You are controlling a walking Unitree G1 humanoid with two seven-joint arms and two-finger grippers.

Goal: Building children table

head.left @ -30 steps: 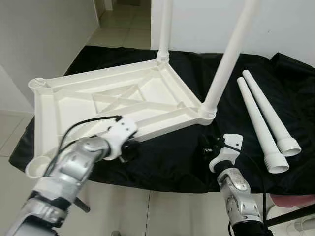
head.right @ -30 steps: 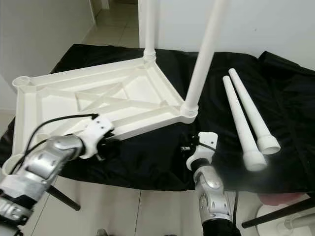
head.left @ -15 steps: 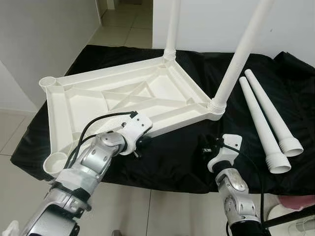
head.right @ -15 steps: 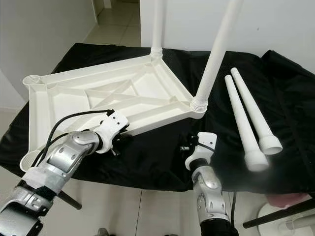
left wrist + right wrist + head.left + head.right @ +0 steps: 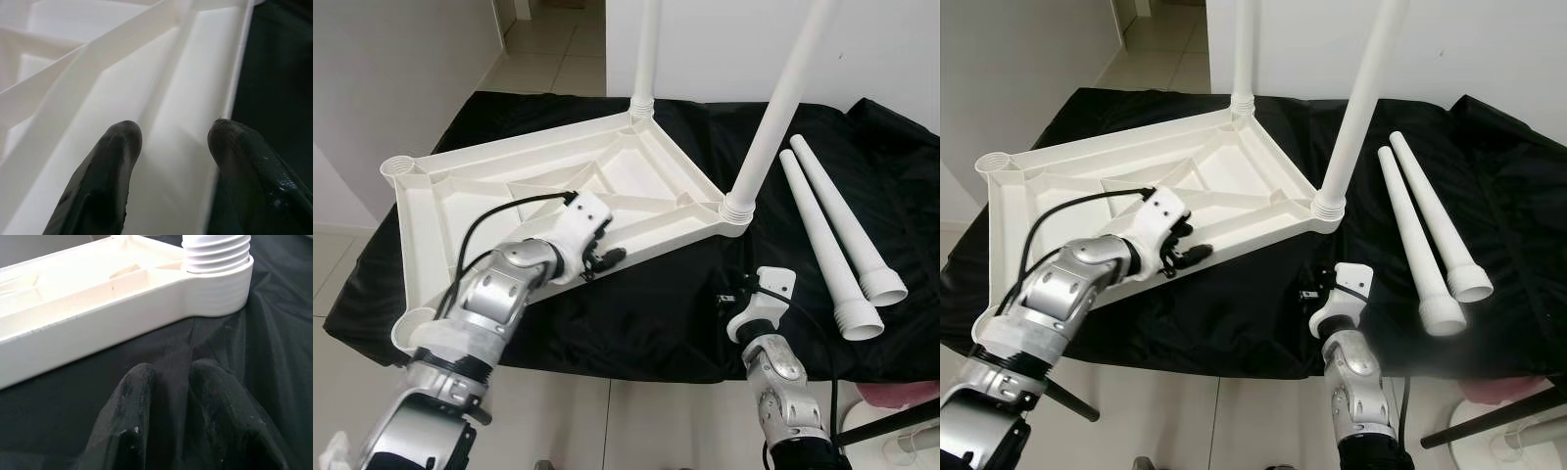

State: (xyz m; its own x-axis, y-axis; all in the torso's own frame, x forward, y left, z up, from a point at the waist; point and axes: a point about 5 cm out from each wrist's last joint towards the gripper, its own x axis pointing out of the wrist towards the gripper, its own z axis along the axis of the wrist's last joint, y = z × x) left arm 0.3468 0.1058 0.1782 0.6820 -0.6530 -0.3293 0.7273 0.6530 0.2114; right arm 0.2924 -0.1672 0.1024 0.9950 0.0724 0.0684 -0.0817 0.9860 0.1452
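Note:
A white plastic table top (image 5: 489,191) lies upside down, ribs up, on a black cloth (image 5: 656,323). Two white legs stand screwed into it, one at the far corner (image 5: 647,49) and one at the right corner (image 5: 781,108). Two loose legs (image 5: 822,245) lie side by side on the cloth to the right. My left gripper (image 5: 607,258) is open at the top's front rim (image 5: 230,93), one finger (image 5: 117,147) over the inner panel, the other by the rim. My right gripper (image 5: 727,294) rests low over the cloth near the right corner socket (image 5: 217,264), partly open and holding nothing.
Two corner sockets stand open, one at the left (image 5: 398,167) and one at the near left (image 5: 409,328). The cloth's front edge (image 5: 636,377) runs just ahead of my arms, with tiled floor below. A white wall stands behind.
My left gripper has risen from the cloth below the front rim and moved right and forward onto the rim. The right gripper has stayed put. The camera shifted a little.

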